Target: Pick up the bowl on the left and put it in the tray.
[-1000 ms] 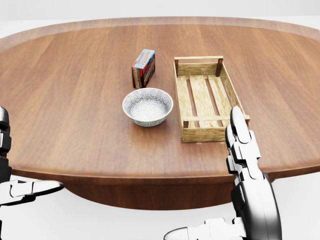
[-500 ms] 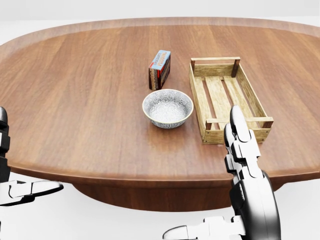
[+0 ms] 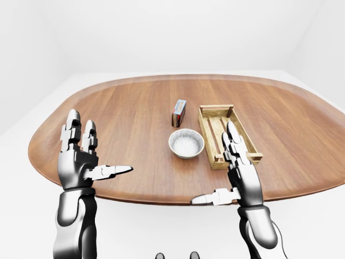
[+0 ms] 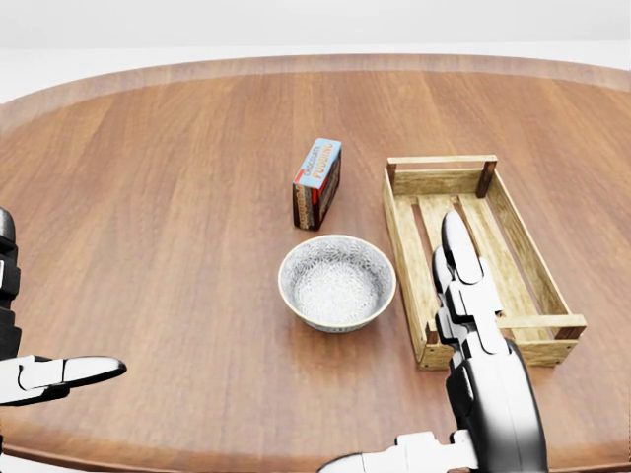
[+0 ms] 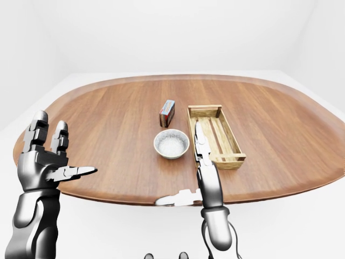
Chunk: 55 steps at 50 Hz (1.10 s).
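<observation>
Table (image 4: 148, 197): a wide oval wooden top that fills most of your head view and carries all three things.
Bowl (image 4: 336, 282): the task's thing. It stands upright with its mouth up, pale and speckled, on bare wood near the middle of the head view. Nothing touches it.
Tray (image 4: 401, 232): a slatted wooden crate lying just right of the bowl in the head view. Its left wall is just beside the bowl's rim, with a narrow strip of table showing between them. The bowl is outside it.
Box (image 4: 317, 183): a small carton with a blue top and a red side. It stands just above the bowl in the head view, near it but apart, and left of the tray's upper end.
Left hand (image 3: 77, 162): you hold it upright at the left of the left-eye view, over the table's lower left rim and well apart from the bowl. Its fingers (image 3: 71, 127) stand straight up and spread, the thumb juts toward the right, and the hand grips nothing.
Right hand (image 3: 243, 181): it rises from the bottom of the view, to the right of the bowl, and in the head view it covers the tray's lower left corner. Its fingers (image 4: 457, 246) are stretched straight, the thumb points left, and the hand is empty.
Contact: neither hand touches the bowl. You cannot tell whether the right hand's fingertips touch the tray.
</observation>
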Available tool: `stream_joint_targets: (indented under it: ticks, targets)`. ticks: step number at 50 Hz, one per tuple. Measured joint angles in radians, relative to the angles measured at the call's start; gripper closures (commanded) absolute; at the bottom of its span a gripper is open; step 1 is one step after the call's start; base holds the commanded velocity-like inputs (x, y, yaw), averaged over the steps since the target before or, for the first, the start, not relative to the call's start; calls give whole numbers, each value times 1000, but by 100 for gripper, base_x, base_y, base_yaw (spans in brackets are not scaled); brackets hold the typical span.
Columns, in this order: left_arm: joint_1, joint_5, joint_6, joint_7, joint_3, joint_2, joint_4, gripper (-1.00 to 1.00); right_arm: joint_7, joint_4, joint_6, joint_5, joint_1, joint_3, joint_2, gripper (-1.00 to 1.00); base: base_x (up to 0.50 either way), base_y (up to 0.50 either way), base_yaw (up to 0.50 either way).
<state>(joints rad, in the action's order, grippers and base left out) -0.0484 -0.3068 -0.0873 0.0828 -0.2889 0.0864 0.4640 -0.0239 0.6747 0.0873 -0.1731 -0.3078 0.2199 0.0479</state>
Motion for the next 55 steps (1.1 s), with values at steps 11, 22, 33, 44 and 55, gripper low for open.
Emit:
stream_joint_targets:
  ticks: [11, 22, 33, 44, 55]
  targets:
    - [1, 0, 0, 1, -1, 1, -3, -100, -2, 0, 0, -8, -2, 2, 2, -100, 50, 0, 0]
    - [0, -1, 0, 0, -3, 1, 3, -100, -2, 0, 0, -21, -5, 4, 3, -100, 50, 0, 0]
    - [2, -1, 0, 1, -2, 1, 2, -100, -3, 3, 0, -23, -1, 3, 3, -100, 50, -1, 0]
    - [-1, -2, 0, 2, -2, 0, 6, -100, -6, 1, 0, -9, -3, 0, -1, -100, 14, -1, 0]
    - [-2, 1, 0, 1, 2, -1, 3, -100, 6, 34, 0, -42, 5, 15, 8, -100, 0, 0, 0]
